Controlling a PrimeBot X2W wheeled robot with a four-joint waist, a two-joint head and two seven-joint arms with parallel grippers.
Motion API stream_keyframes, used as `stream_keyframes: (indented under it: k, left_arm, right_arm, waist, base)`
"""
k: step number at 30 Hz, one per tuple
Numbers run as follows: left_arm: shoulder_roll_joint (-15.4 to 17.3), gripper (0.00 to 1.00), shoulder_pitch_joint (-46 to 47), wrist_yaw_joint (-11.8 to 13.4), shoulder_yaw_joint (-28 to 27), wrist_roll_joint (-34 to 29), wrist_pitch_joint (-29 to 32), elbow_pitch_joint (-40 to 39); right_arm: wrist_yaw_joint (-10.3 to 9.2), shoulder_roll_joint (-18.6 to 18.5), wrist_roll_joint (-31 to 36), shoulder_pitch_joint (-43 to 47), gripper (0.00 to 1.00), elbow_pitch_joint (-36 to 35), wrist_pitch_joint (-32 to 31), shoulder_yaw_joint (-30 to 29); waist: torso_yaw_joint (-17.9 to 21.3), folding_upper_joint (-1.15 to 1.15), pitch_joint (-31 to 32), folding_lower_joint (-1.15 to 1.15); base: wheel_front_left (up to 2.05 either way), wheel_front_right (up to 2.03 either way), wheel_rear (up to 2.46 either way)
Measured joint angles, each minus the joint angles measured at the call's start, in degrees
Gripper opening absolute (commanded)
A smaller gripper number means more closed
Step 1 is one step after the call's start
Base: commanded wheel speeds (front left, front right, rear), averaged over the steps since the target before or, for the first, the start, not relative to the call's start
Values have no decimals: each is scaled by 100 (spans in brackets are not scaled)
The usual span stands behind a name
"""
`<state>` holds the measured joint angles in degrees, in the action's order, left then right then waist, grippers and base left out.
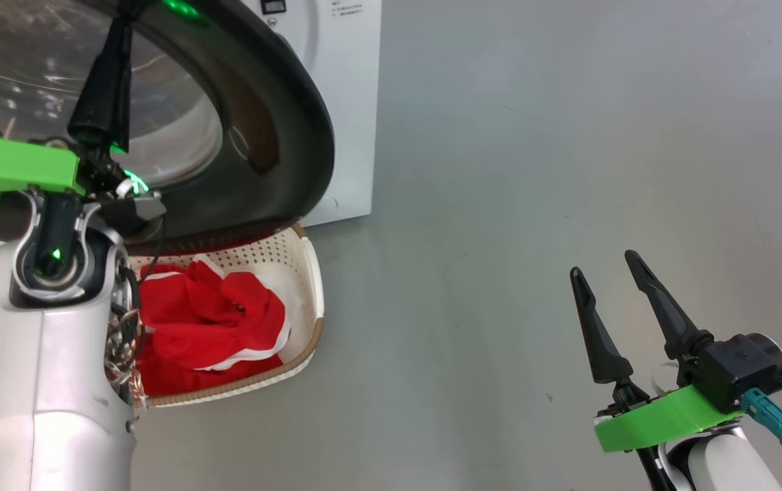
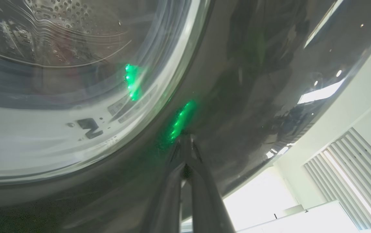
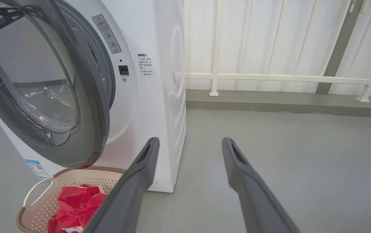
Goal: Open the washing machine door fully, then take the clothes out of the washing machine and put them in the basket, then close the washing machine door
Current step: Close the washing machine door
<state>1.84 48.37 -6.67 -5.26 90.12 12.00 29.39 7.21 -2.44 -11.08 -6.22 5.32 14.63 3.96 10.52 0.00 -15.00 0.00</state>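
left gripper [image 2: 185, 142]: your fingers pressed together, tips on washing machine door [image 1: 282, 116], upper left
right gripper [image 1: 602, 264]: spread, empty, lower right
clothes [image 1: 207, 320]: in basket [image 1: 312, 273]

A smooth, pale grey concrete floor [image 3: 286, 145] spreads across the room, with a small dark speck [image 1: 548, 396] on it. At the floor's far edge runs a low, darker grey raised kerb [image 3: 286, 104]. A white metal railing [image 3: 286, 78] with one horizontal bar and upright posts stands on this kerb. Just behind it hangs a white ribbed wall of vertical panels [image 3: 263, 32]. A dark grey post [image 3: 338, 48] leans across those panels. Elsewhere, white vertical slats [image 2: 350, 168] appear.
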Motion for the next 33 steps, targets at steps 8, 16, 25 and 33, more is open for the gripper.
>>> stream_keyframes:
  k: [8, 16, 25, 33]
  left_arm:
    - [2, 0, 159, 0, -10, -47, -107, -59]
    - [3, 0, 264, -21, -14, -83, -108, -103]
    - [0, 0, 41, -40, 55, -82, -42, -293]
    - [32, 100, -1129, -40, 398, -526, -149, -972]
  right_arm:
    - [0, 0, -20, -29, 100, -27, 0, -3]
    - [0, 1, -76, -52, 100, -57, 0, -2]
    - [0, 0, -146, -108, 100, -44, 0, -68]
    - [0, 0, -146, -90, 100, 34, 0, -112]
  waist:
    - [142, 0, -116, 0]
    - [219, 0, -219, 0]
    - [186, 0, -159, 0]
    - [-71, 0, 92, 0]
  base:
    - [0, 0, 0]
    - [0, 0, 0]
    - [0, 0, 0]
    - [0, 0, 0]
